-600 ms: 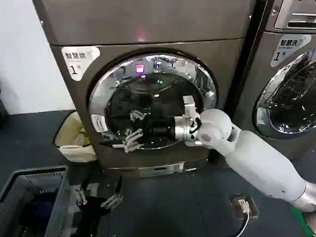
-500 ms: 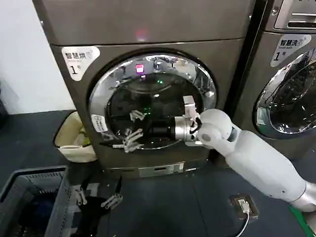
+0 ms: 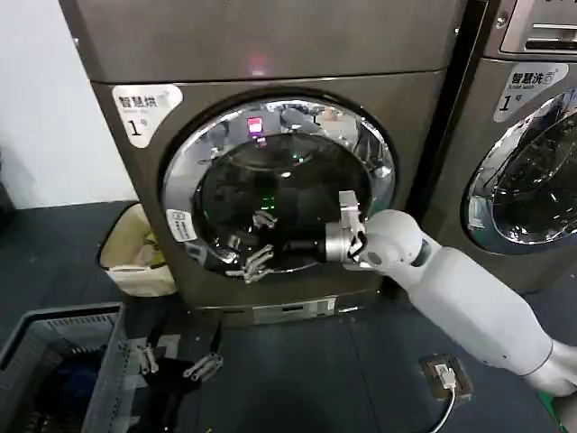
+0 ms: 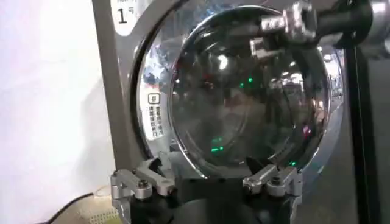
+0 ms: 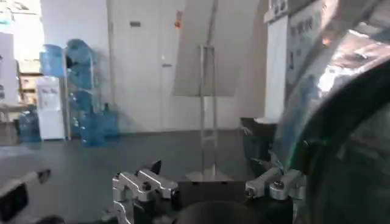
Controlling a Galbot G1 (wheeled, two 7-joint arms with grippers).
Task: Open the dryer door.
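Note:
The brown-grey dryer [image 3: 270, 41] with its white "1" label [image 3: 142, 106] fills the middle of the head view. Its dryer door [image 3: 186, 162], a chrome ring around dark glass, lies against the machine's front. My right arm reaches in from the lower right. The right gripper [image 3: 260, 243] hangs open in front of the lower middle of the glass, holding nothing. In the right wrist view the right gripper [image 5: 207, 182] has the chrome ring [image 5: 332, 79] beside one finger. My left gripper [image 3: 176, 363] sits open low near the floor, facing the door [image 4: 244, 115].
A neighbouring grey machine [image 3: 532, 162] with its own round door stands at the right. A grey basket [image 3: 54, 356] sits at the lower left. A pale bin [image 3: 135, 257] stands beside the dryer's left side, and a floor socket with a white cable [image 3: 446, 377] lies at the lower right.
My right gripper has slid a little to the right and down across the glass, still open. The door and the left gripper look unchanged.

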